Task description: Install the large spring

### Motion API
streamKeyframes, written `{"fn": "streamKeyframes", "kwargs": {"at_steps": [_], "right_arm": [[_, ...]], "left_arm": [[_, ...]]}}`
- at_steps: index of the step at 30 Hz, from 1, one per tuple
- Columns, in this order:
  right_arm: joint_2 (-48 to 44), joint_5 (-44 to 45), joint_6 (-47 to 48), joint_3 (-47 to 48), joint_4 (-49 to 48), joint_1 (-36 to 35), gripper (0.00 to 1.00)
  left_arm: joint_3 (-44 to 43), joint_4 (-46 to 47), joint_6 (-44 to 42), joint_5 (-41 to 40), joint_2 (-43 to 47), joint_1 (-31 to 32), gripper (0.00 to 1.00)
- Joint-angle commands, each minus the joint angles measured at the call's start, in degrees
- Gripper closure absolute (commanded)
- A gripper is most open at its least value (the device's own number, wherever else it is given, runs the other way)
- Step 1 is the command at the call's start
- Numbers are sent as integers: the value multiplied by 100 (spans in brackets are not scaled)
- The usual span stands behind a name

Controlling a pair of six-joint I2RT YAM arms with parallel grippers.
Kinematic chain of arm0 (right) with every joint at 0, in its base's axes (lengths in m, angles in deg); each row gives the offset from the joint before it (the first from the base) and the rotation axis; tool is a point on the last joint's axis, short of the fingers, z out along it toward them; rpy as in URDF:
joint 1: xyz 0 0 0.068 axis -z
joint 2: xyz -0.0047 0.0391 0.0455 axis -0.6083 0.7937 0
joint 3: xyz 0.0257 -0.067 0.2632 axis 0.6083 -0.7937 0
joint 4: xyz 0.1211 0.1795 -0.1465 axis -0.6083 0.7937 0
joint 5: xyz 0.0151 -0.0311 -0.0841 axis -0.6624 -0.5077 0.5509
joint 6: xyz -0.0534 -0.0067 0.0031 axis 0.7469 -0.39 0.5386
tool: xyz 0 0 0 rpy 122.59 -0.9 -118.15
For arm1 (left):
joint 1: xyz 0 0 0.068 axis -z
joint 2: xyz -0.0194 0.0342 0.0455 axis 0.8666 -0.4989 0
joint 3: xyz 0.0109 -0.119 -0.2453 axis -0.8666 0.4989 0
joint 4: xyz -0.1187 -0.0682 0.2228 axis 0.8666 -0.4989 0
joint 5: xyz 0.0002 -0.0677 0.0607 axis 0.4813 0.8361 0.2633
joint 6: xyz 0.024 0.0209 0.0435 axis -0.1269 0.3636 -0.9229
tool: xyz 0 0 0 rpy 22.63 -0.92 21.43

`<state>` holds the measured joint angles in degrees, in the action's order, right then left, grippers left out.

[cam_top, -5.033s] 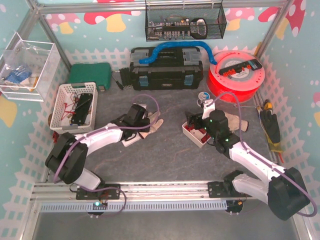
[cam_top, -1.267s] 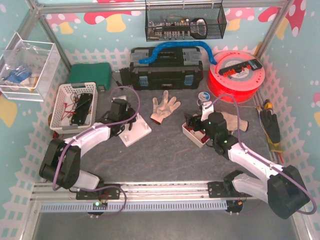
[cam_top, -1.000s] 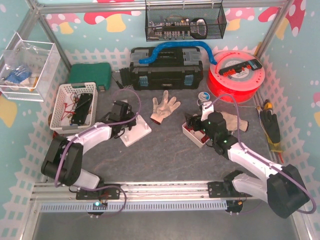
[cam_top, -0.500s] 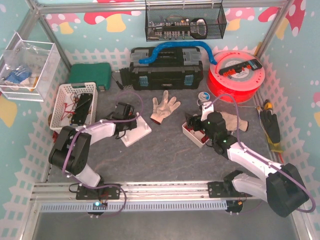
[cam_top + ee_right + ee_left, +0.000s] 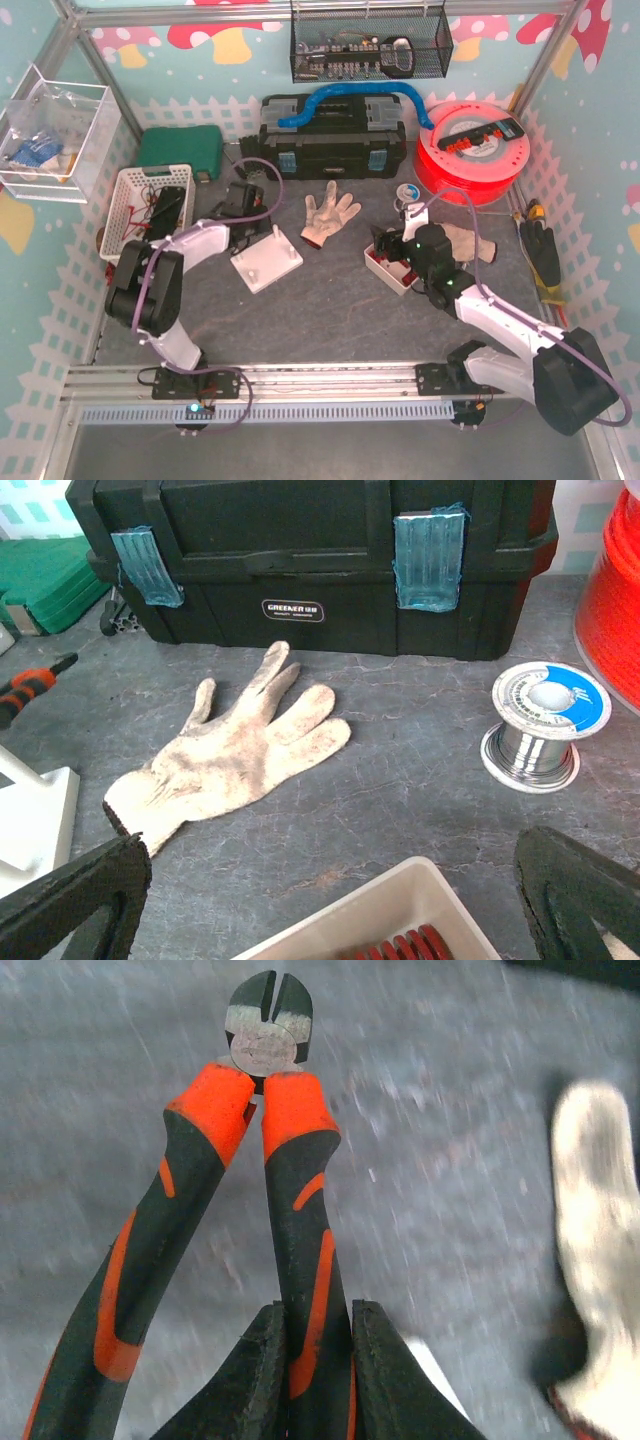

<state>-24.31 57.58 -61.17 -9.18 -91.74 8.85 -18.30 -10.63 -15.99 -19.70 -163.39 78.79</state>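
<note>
From the overhead camera I saw the left gripper [image 5: 240,200] reaching out toward eleven o'clock on the grey table [image 5: 330,320]. Its wrist camera showed the jaws squeezed together on one handle of the orange-and-black cutting pliers [image 5: 295,1150], while the other handle hung free beside it. The pliers' nose pointed away from the wrist, above bare table top. The flat white square plate with small pegs [image 5: 266,264] lay just at five o'clock of that gripper, apart from it. A dirty white work glove [image 5: 328,213] lay palm down near the middle of the table, at three o'clock of the left gripper. The right gripper [image 5: 325,900] hung with its fingers spread wide and nothing between them. It sat over the shallow cream plastic tray [image 5: 350,920] at about two o'clock from the table's centre. Red coiled springs [image 5: 400,948] lay in that tray, and I could not tell which one was the large spring. At twelve o'clock of the tray stood a small spool of silvery solder wire [image 5: 542,725]. Along the far edge sat the black plastic toolbox with blue latches [image 5: 335,135], between a green case [image 5: 180,150] at its nine o'clock and a big red filament reel [image 5: 470,150] at its three o'clock.
</note>
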Motion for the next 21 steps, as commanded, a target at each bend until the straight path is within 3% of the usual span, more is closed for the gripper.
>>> {"fn": "streamKeyframes", "kwargs": {"at_steps": [1,12,21], "right_arm": [[-157,20,5,-10,-58,-63,2],[-27,90,31,29,-36,-67,2],[184,155,12,151,95,-70,2]], "left_arm": [[-625,297,-241,-179,-399,-413,100],[-1532,508,-367,-277,-1625,-913,95],[-1503,510,-248,-275,-1430,-1028,61]]}}
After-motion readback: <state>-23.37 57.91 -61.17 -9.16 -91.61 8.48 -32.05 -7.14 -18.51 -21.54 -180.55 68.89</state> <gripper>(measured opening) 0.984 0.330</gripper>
